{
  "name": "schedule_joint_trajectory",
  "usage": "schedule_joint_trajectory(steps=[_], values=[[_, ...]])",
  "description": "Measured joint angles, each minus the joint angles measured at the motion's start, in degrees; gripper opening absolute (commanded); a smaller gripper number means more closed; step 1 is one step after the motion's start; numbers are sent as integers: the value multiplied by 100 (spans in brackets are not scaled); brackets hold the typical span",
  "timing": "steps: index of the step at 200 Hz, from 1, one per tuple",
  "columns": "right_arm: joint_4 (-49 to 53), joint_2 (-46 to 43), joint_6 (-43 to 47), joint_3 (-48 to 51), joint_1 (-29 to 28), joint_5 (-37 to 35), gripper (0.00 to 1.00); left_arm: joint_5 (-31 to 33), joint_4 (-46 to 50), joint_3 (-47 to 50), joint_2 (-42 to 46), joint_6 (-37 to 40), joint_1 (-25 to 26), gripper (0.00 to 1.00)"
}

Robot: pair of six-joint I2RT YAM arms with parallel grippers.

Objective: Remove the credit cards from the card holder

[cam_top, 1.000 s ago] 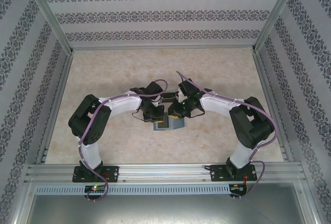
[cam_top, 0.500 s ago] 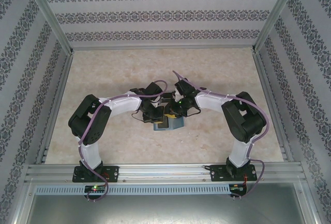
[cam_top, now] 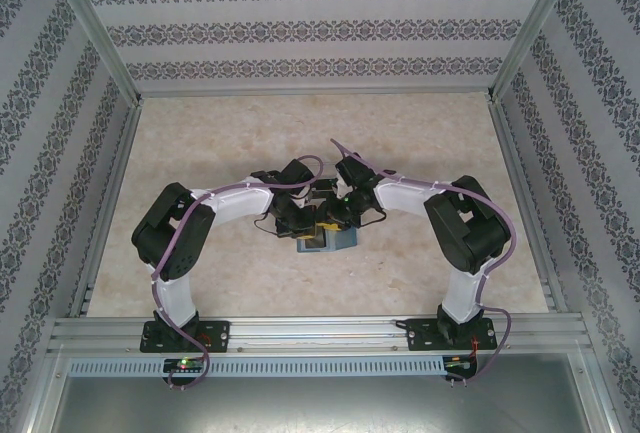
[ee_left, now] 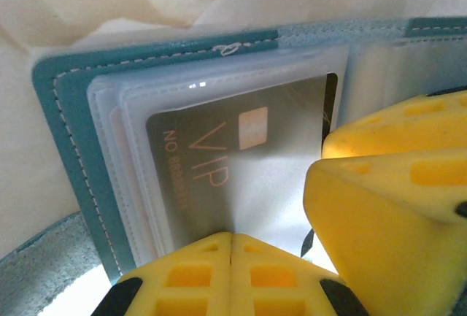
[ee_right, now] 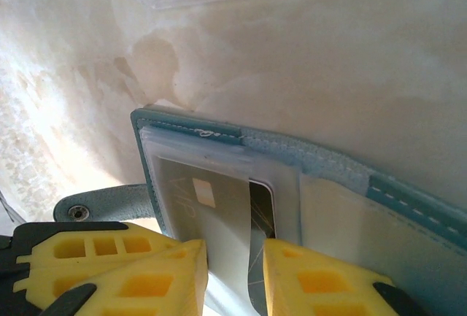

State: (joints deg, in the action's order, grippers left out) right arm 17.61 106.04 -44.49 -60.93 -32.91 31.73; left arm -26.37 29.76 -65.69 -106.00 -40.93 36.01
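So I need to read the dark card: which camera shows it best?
Left wrist: the dark card faces the lens through its clear sleeve, VIP lettering readable. Right wrist shows it smaller, at the right gripper. From above, the card holder is a small patch under the arms.

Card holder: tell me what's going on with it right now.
Both arms are working on the open card holder in the middle of the table. The left gripper is shut over the holder's left half, apparently pinning it down. The right gripper is open, with its fingers on either side of a dark VIP card that sits in a clear sleeve. The card is not yet out.
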Motion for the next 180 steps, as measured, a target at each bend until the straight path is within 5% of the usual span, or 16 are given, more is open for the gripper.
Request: schedule_joint_trajectory(steps=[93, 180], values=[[518, -2, 271, -197, -63, -533, 30, 7, 4, 37, 55, -2, 0, 2], [393, -380, 127, -46, -74, -328, 29, 125, 17, 114, 297, -4, -52, 1]])
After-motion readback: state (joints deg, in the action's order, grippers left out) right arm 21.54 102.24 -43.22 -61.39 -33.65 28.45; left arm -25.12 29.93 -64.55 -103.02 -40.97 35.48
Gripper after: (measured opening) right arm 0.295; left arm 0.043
